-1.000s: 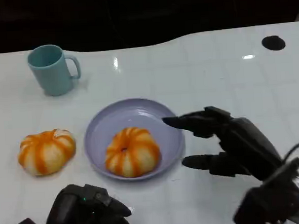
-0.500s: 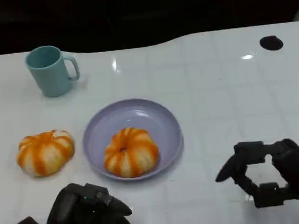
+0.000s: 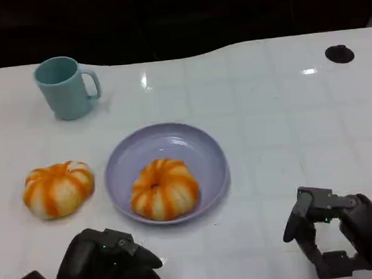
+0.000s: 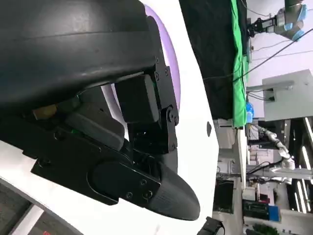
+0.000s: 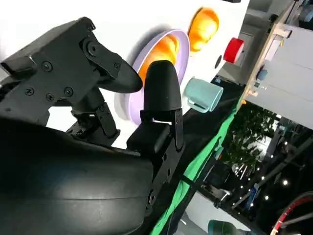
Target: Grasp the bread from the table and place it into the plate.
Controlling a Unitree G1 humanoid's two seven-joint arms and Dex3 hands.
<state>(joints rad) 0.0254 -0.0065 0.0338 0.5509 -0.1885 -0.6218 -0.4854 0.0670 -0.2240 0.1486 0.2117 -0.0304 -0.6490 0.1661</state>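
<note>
Bun (image 3: 57, 189) at plate's (image 3: 205, 151) nine o'clock, ungrasped; both hands (image 3: 108, 264) (image 3: 337, 241) empty, loosely curled; risk: reach nudges plate

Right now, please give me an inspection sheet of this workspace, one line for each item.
Surface: white glossy table, with a black round mark at the far right.
Job's things: one orange-striped round bread in the lilac round plate; a second striped bread on the table beside it.
Clutter: teal handled mug, upright.
Hands: left hand fingers curled, holding nothing; right hand holding nothing, fingers curled nearly shut.
Cables: nothing seen.
Surroundings: dark beyond the table.
</note>
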